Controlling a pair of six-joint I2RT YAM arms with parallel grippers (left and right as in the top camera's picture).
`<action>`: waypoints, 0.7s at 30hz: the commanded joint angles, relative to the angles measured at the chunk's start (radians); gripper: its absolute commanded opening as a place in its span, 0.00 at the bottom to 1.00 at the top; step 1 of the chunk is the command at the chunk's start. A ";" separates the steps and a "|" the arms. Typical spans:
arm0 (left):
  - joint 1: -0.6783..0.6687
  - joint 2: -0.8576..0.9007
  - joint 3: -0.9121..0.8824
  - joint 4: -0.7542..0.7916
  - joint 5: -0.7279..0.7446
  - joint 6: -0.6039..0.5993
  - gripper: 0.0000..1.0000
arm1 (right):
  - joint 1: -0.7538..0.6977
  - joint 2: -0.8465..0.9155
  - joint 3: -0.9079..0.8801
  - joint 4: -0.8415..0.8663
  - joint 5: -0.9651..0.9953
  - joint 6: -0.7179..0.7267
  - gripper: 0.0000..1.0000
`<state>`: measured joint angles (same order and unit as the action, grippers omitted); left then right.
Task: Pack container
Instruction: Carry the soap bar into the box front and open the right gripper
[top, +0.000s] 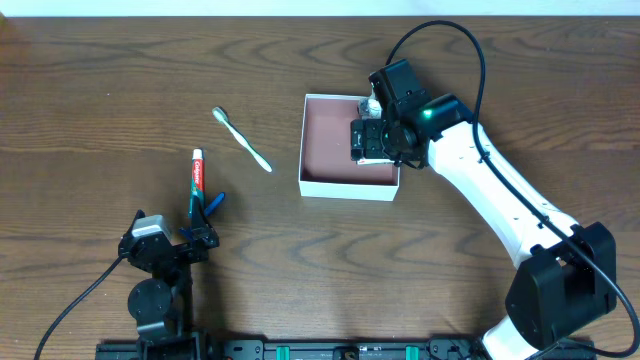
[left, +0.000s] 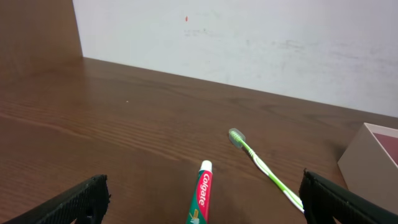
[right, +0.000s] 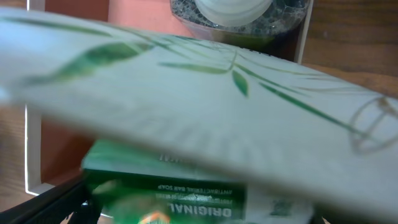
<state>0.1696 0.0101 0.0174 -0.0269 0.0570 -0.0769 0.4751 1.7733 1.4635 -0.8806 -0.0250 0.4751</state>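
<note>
On the desk (top: 100, 80), the container (top: 330, 140) sits centre-right, a bottle (right: 230, 9) already inside. The right pincer (top: 372, 140) hovers over it, at a soap box (right: 186, 124), but whether it grips anything cannot be told. Toothpaste (top: 197, 180) and toothbrush (top: 242, 140) wait outside — the left pincer (top: 205, 215) is spread and empty, beside the toothpaste.

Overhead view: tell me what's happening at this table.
The right gripper is down over the right side of the container. A green bar-soap box and a white-capped bottle show there in the wrist view, but whether the jaws grip anything cannot be told. The left gripper is open and holds nothing, raised near the table's front edge. The toothpaste and toothbrush lie on the table outside the container, not yet packed.
</note>
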 joint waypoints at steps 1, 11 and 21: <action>0.006 -0.006 -0.013 -0.040 0.011 0.013 0.98 | 0.010 0.029 -0.008 -0.009 -0.016 0.022 0.97; 0.006 -0.006 -0.013 -0.040 0.011 0.013 0.98 | 0.010 0.023 -0.008 -0.001 -0.015 -0.002 0.97; 0.006 -0.006 -0.013 -0.040 0.011 0.013 0.98 | 0.008 -0.064 0.015 0.007 -0.016 -0.020 0.97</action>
<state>0.1696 0.0101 0.0174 -0.0269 0.0570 -0.0769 0.4755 1.7664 1.4635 -0.8707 -0.0315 0.4664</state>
